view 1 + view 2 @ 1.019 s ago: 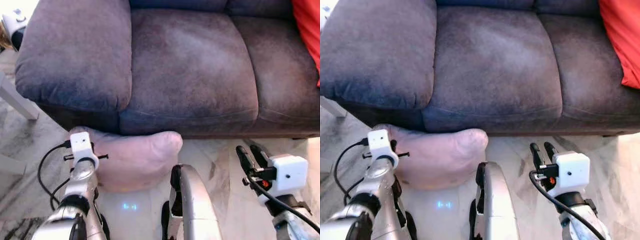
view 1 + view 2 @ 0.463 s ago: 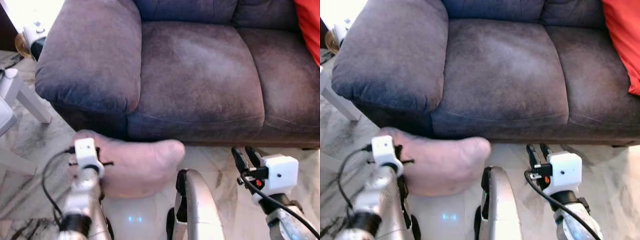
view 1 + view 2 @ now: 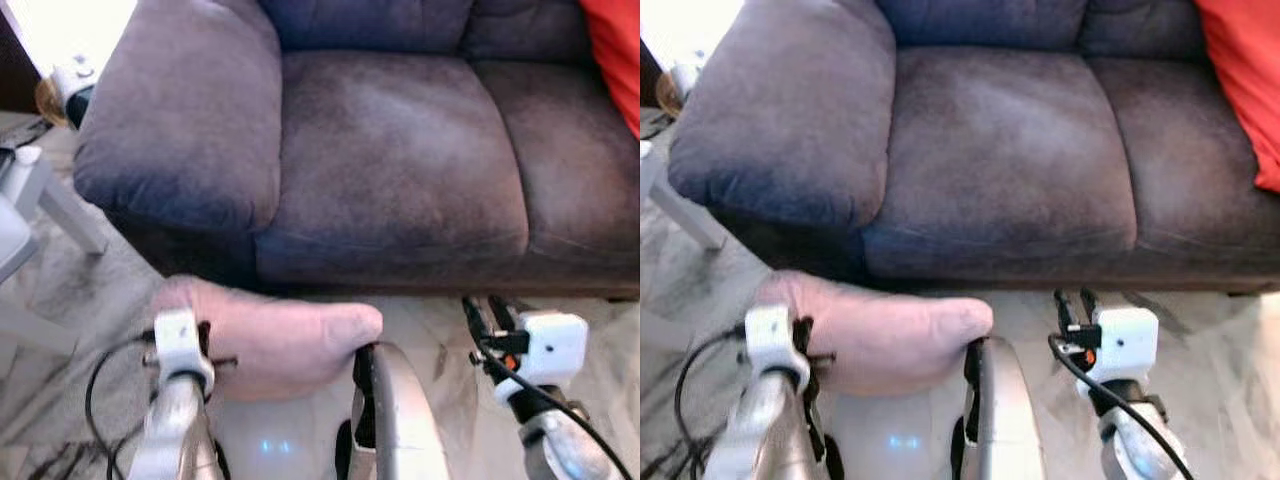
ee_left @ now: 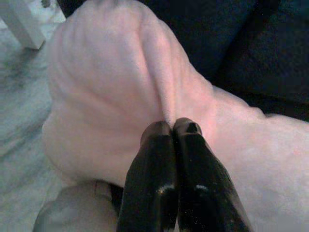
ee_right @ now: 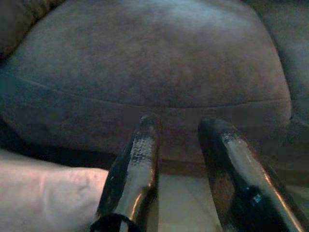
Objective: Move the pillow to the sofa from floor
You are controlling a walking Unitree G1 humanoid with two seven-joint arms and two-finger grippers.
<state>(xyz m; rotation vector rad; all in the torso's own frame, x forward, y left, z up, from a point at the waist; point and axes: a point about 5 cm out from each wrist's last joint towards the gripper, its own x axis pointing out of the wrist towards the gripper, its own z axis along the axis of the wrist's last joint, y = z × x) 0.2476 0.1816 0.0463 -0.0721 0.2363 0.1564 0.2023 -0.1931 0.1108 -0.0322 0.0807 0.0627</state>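
- The pink pillow (image 3: 275, 335) is seen low in front of the dark grey sofa (image 3: 400, 160), below its left armrest.
- A fold of the pillow is pinched by the clenched fingers of the left gripper (image 4: 171, 126).
- The right gripper (image 5: 181, 133) is held with fingers spread and nothing between them, pointed at the sofa's seat front.
- A red cushion (image 3: 1245, 85) is seen at the sofa's right end.

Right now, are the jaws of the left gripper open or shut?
Shut. The left gripper has its jaws pressed together, pinching a fold of the pink pillow.
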